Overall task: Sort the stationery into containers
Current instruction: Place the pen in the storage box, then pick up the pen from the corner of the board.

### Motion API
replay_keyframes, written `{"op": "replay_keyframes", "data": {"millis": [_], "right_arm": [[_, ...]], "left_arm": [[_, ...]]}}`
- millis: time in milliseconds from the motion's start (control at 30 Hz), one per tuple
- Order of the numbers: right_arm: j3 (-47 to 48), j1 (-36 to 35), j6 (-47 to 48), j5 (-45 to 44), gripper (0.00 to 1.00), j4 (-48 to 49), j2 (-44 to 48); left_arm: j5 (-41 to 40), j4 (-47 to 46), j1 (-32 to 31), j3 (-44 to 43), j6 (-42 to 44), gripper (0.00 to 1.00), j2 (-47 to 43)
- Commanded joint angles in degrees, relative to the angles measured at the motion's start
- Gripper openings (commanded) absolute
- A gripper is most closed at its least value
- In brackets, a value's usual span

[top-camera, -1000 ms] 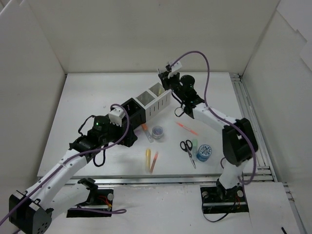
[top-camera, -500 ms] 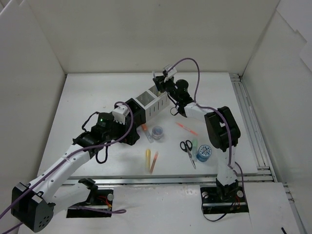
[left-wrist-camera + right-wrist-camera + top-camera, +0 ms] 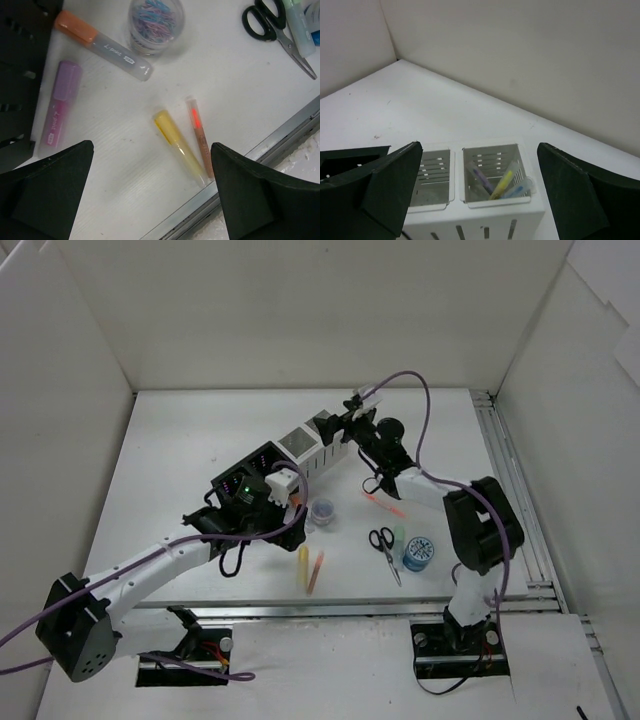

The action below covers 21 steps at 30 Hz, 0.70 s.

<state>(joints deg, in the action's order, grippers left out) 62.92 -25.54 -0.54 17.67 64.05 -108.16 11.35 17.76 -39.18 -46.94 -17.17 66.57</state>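
My right gripper (image 3: 479,147) (image 3: 338,426) hangs open over the end white container (image 3: 495,202) (image 3: 325,425). Inside that container lean a yellow marker (image 3: 502,183), a purple one (image 3: 482,178) and a blue one (image 3: 521,189). Nothing sits between the right fingers. My left gripper (image 3: 151,148) (image 3: 294,498) is open above the table, with a yellow marker (image 3: 179,145) and a thin orange pen (image 3: 199,134) just ahead of it. An orange-capped marker (image 3: 102,45), a pink marker (image 3: 59,107) and a tub of clips (image 3: 155,22) lie beyond. Scissors (image 3: 277,25) and a pale green marker (image 3: 299,25) lie at the right.
The second white compartment (image 3: 431,175) stands beside the filled one, then the black compartments (image 3: 255,465) (image 3: 20,75). A blue tape roll (image 3: 418,553) and another orange pen (image 3: 385,503) lie at the right. The table's metal front edge (image 3: 280,140) runs close to the yellow marker.
The right gripper has opened its jaws over the end white container. The left arm has swung right, from beside the black compartments to above the loose markers.
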Motion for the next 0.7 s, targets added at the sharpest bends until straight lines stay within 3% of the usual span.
{"op": "replay_keyframes", "data": {"millis": [0, 133, 333, 467, 667], "right_arm": [[-5.4, 0.2, -4.3, -5.3, 0.98, 7.6, 14.2], [-15.9, 0.2, -8.9, -19.1, 0.98, 4.5, 25.4], [-24.7, 0.8, -14.4, -33.0, 0.98, -19.4, 43.2], [-25.2, 1.1, -16.5, -36.7, 0.98, -37.4, 52.9], [-25.7, 1.5, -17.1, -40.7, 0.98, -47.0, 59.2]], "left_arm": [[-1.9, -3.4, -3.7, -4.2, -0.6, 0.99, 2.1], [-3.8, -5.2, -8.4, -5.6, -0.5, 0.99, 6.5], [-7.7, -6.6, -12.9, -7.9, -0.1, 0.84, 14.2], [-7.8, -7.4, -14.8, -9.1, -0.2, 0.80, 20.4], [-7.6, -8.5, -16.0, -10.9, -1.0, 0.67, 27.1]]}}
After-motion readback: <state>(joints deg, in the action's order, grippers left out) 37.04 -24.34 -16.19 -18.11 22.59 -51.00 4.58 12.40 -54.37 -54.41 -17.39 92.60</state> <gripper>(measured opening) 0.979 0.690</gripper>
